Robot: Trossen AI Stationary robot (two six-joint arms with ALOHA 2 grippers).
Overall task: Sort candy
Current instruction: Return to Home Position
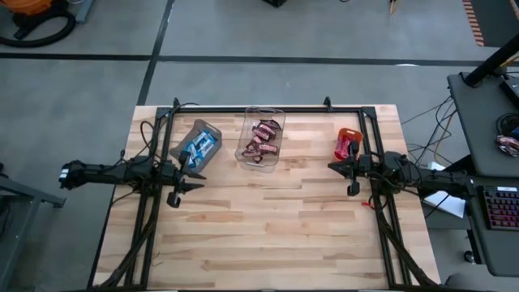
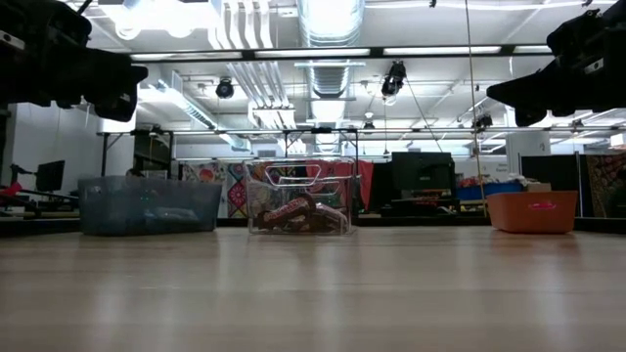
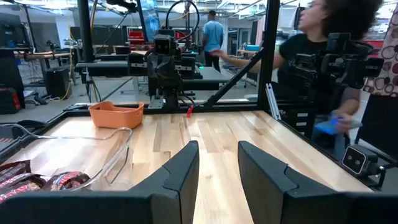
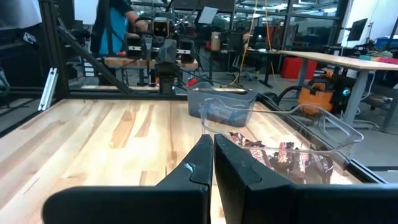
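The candy lies sorted in three bins at the table's far side. Blue-and-white bars fill the grey bin [image 1: 198,145]. Dark brown bars lie in the clear bin [image 1: 261,136], also seen in the right wrist view [image 4: 292,149]. Red bars lie in the orange bin [image 1: 348,143]. My left gripper [image 1: 197,174] hovers above the table just near of the grey bin, open and empty, its fingers [image 3: 217,168] apart. My right gripper [image 1: 334,166] hovers near the orange bin, shut and empty [image 4: 212,163].
A black metal frame [image 1: 268,109] runs along the table's far edge and down both sides. The bare wooden tabletop [image 1: 268,227] stretches from the bins to the near edge. A person [image 3: 323,56] stands beyond the table's right side.
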